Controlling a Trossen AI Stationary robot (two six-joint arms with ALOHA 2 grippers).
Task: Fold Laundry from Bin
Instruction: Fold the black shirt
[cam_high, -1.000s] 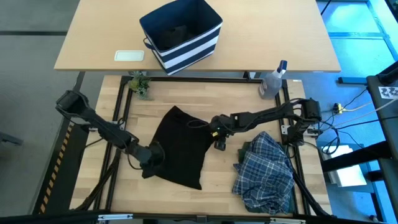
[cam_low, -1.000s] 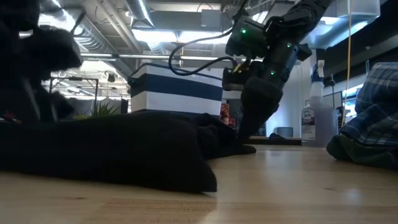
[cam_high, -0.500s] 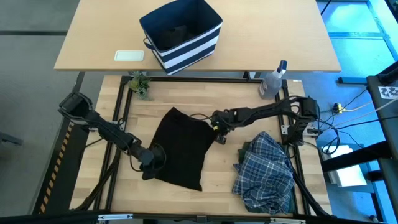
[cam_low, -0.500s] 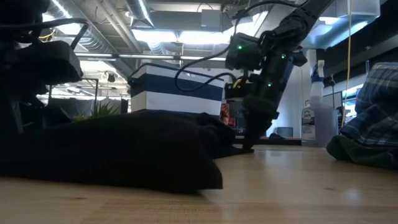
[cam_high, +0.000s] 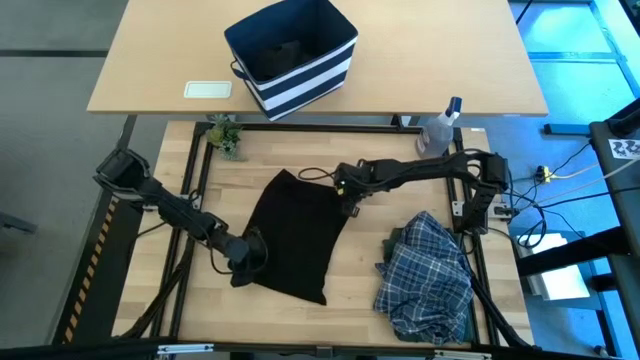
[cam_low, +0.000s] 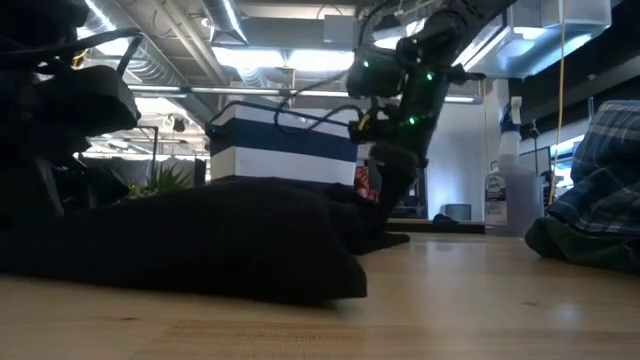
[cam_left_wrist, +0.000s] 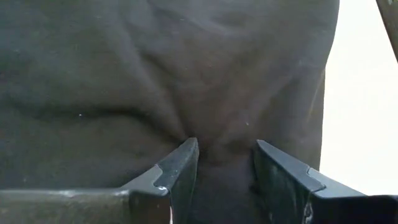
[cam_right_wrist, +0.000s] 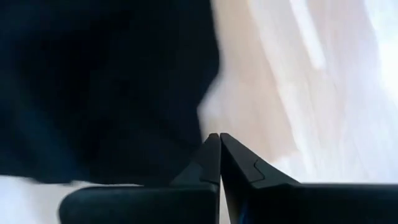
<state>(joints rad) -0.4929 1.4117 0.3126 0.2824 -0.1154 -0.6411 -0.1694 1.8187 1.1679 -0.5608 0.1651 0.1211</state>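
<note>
The black garment is spread flat on the wooden table, near the middle and a bit toward the left arm's side. In the low view it is seen as a dark, low heap across the table top. The left gripper is set on the left edge of the black garment, close to the front of the table. In the left wrist view its fingers are a little apart, and no fold of the black cloth is pinched between them (the cloth is wrinkled just there). The right gripper is held at the garment's right edge, toward the back. In the right wrist view its fingertips are pressed tight together, and no cloth can be seen between them; the dark cloth lies just beside them.

The blue-and-white plaid shirt is piled in a crumpled heap on the right side of the table, well apart from the black garment. The bin is placed on the other table behind, with something dark lying inside it. A clear spray bottle is stood near the back right corner, and a small green plant near the back left corner.
</note>
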